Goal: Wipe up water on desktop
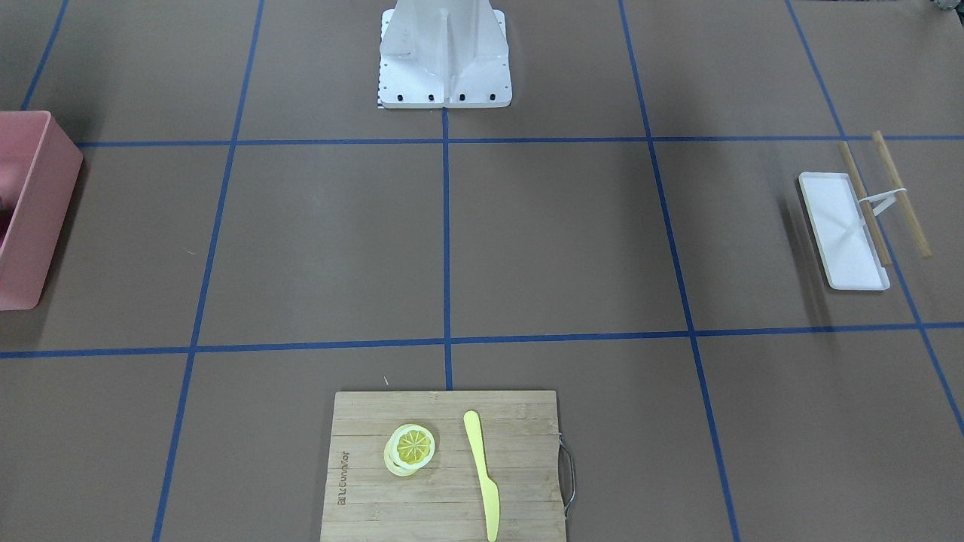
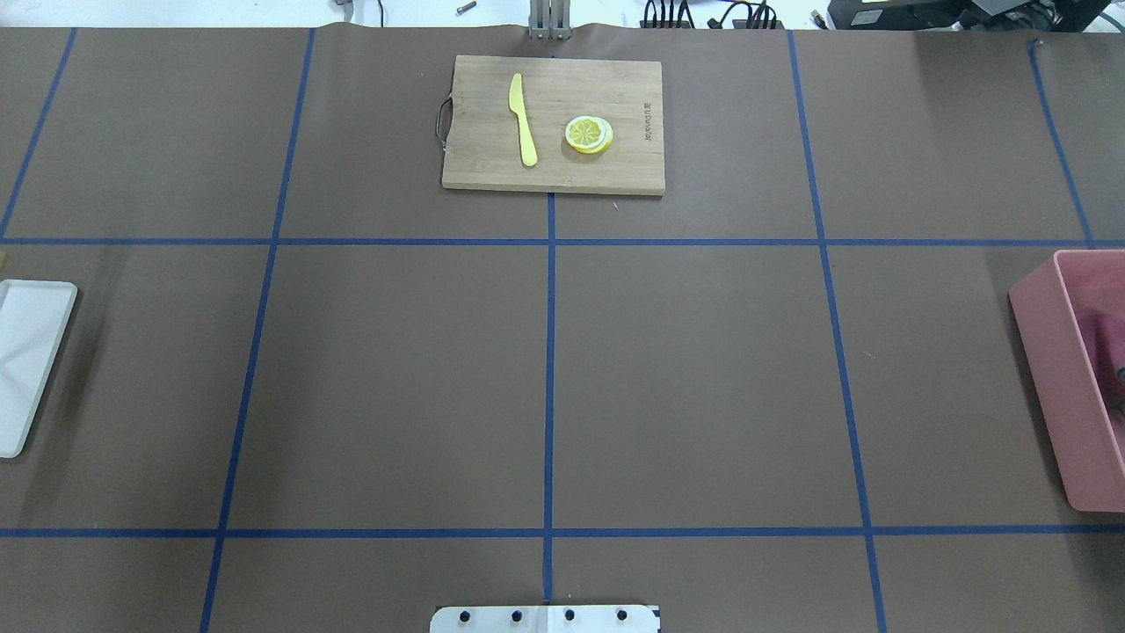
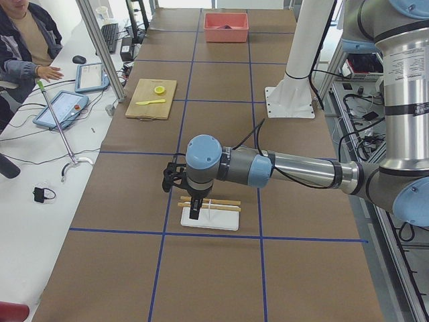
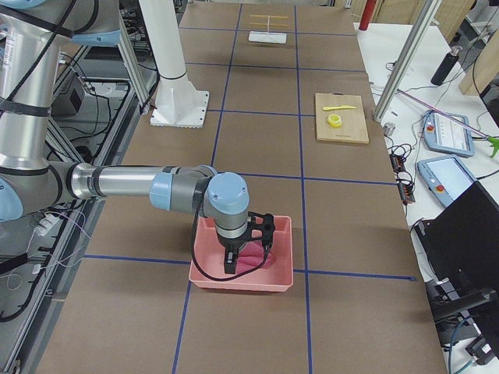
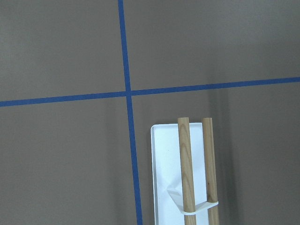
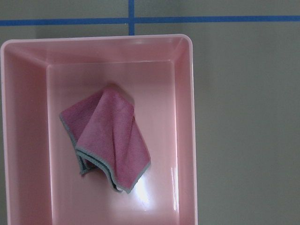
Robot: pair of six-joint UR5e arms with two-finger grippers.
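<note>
The brown desktop with blue tape lines shows no water that I can make out. A crumpled pink cloth lies in a pink bin at the table's right end. My right gripper hangs over that bin, well above the cloth. It shows only in the exterior right view, so I cannot tell if it is open or shut. My left gripper hangs over a white tray at the left end. I cannot tell its state either.
Two wooden sticks joined by a white band lie across the white tray. A bamboo cutting board with a lemon slice and a yellow knife sits at the far edge. The robot's white base stands mid-table. A person sits beside the table.
</note>
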